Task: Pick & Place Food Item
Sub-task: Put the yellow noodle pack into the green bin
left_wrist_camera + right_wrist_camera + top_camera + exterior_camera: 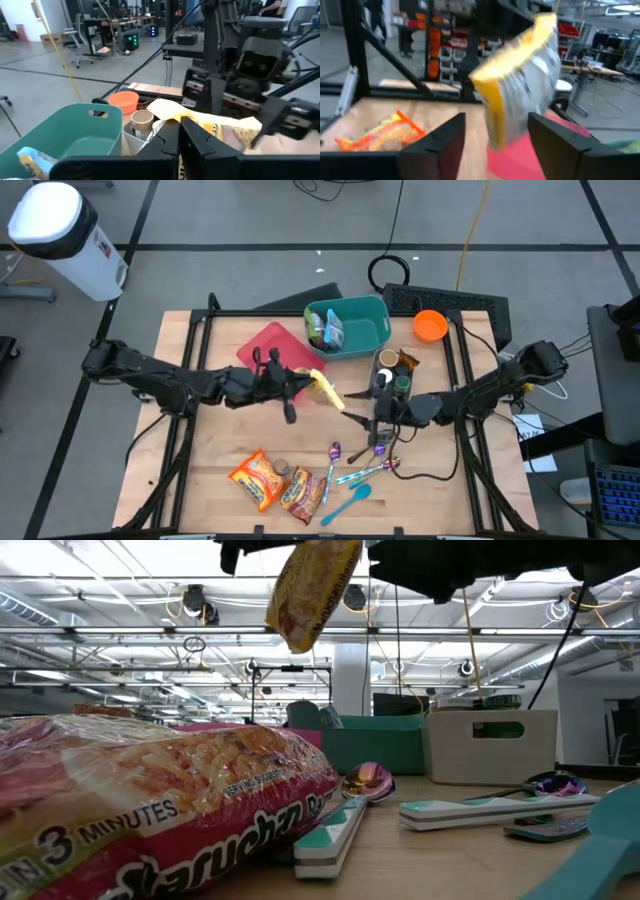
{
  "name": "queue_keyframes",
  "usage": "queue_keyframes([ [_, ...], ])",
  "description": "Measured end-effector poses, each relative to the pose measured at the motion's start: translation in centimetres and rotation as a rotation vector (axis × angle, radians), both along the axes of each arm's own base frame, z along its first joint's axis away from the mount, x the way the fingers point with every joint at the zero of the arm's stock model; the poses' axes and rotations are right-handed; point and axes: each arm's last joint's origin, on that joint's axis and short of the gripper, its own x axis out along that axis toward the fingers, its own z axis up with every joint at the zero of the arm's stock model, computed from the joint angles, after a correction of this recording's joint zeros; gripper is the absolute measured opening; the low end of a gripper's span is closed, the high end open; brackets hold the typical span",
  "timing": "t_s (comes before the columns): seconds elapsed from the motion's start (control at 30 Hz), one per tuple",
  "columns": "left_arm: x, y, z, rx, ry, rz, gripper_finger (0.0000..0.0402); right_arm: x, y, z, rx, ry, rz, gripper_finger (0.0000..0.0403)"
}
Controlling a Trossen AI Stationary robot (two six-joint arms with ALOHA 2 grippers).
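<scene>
Nearest the low camera lies a red noodle pack point(150, 810) flat on the table, filling the lower left of that view. Above the table hangs the task's thing, a yellow packet point(326, 390), in the air between the two grippers, just off the corner of the pink board point(268, 347) and in front of the teal bin point(350, 326). The left gripper point(300, 385) is clenched on one end of the packet; its wrist view shows both fingers point(200, 145) pressed together over the crumpled wrapper. The right gripper point(362, 412) sits just beside the packet's other end with its jaws released: its fingers point(440, 145) stand apart, and the packet hangs between and beyond them without touching either.

Behind the right gripper stands a white caddy point(392, 366) holding cups, and beyond it an orange bowl point(430, 325). Toward the table's front edge lie two noodle packs point(280, 480) side by side, with spoons point(360, 470) scattered next to them.
</scene>
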Motion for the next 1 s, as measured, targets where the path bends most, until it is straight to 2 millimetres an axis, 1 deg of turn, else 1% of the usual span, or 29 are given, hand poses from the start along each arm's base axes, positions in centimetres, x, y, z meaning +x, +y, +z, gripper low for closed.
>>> queue_keyframes([
  [0.07, 0.2, 0.3, -0.3, -0.013, 0.006, 0.011, 0.0005, 0.1, 0.1, 0.1, 0.010, -0.031, 0.026, 0.0229],
  [0.17, 0.5, 0.5, -0.5, -0.029, 0.007, 0.007, 0.0007, 0.4, 0.2, 0.0, 0.019, -0.054, 0.048, 0.0246],
  [0.27, 0.6, 0.6, -0.6, -0.034, 0.008, 0.008, 0.0003, 0.7, 0.3, -0.3, 0.023, -0.068, 0.042, 0.0246],
  [0.37, 0.8, 0.7, -0.7, -0.046, 0.003, 0.014, 0.0007, 1.0, 0.1, -0.5, 0.033, -0.098, 0.026, 0.0234],
  [0.47, 0.8, 0.7, -0.8, -0.045, 0.011, 0.014, 0.0004, 1.1, 0.1, -0.6, 0.038, -0.107, 0.002, 0.0210],
  [0.57, 0.8, 0.7, -0.8, -0.047, 0.006, 0.014, 0.0006, 1.1, 0.0, -0.5, 0.041, -0.114, 0.000, 0.0178],
  [0.67, 0.8, 0.7, -0.8, -0.046, 0.007, 0.014, 0.0009, 1.1, 0.0, -0.6, 0.037, -0.105, 0.000, 0.0139],
  [0.77, 0.8, 0.7, -0.8, -0.047, 0.007, 0.014, 0.0003, 1.1, 0.0, -0.7, 0.035, -0.097, 0.001, 0.0097],
  [0.87, 0.8, 0.7, -0.8, -0.050, 0.006, 0.014, 0.0008, 1.1, 0.0, -0.7, 0.033, -0.093, 0.001, 0.0058],
  [1.0, 0.8, 0.7, -0.8, -0.050, 0.007, 0.014, 0.0005, 1.1, 0.0, -0.7, 0.032, -0.093, 0.003, 0.0012],
])
